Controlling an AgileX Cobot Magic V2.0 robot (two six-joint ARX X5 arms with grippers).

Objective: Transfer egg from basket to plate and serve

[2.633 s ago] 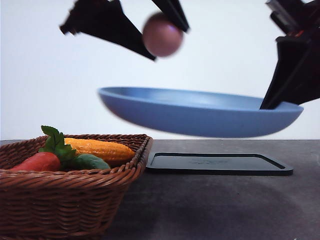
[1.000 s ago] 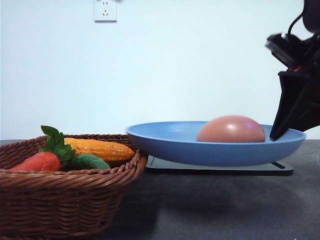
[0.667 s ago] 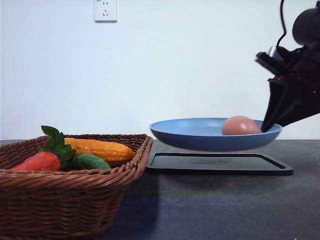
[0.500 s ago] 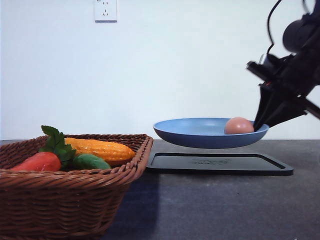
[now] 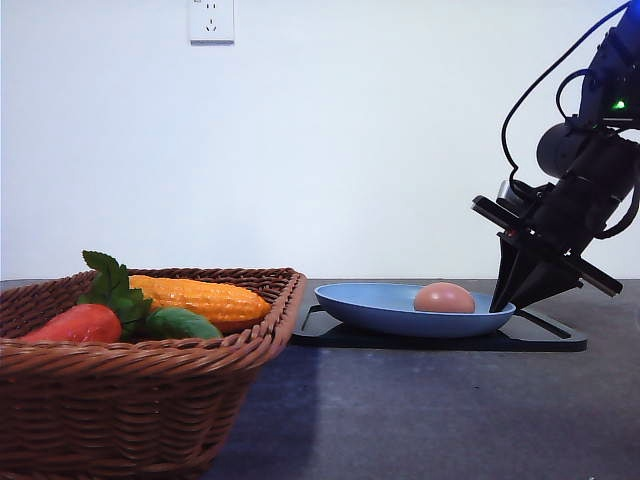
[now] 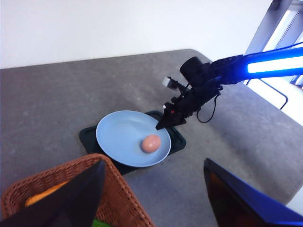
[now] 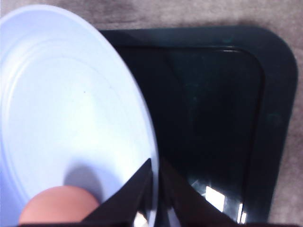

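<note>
Now the egg [image 5: 444, 297] lies in the plate [image 5: 370, 305], just beside the right gripper [image 5: 505, 300]. Its fingers pinch the plate's rim. Left gripper [image 6: 154, 189] hangs wide apart, empty.

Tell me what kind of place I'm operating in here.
Likely an indoor lab or test bench staged as a kitchen serving setup: a bare grey table against a plain white wall with a power socket, a wicker basket of toy-like vegetables, and a plate on a black tray.

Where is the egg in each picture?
Front view: the egg sits in the plate, toward its right side.
Left wrist view: egg in the plate, near the right hand.
Right wrist view: egg beside the hand's fingers.
Shared landmark: the black tray under the plate.
</note>
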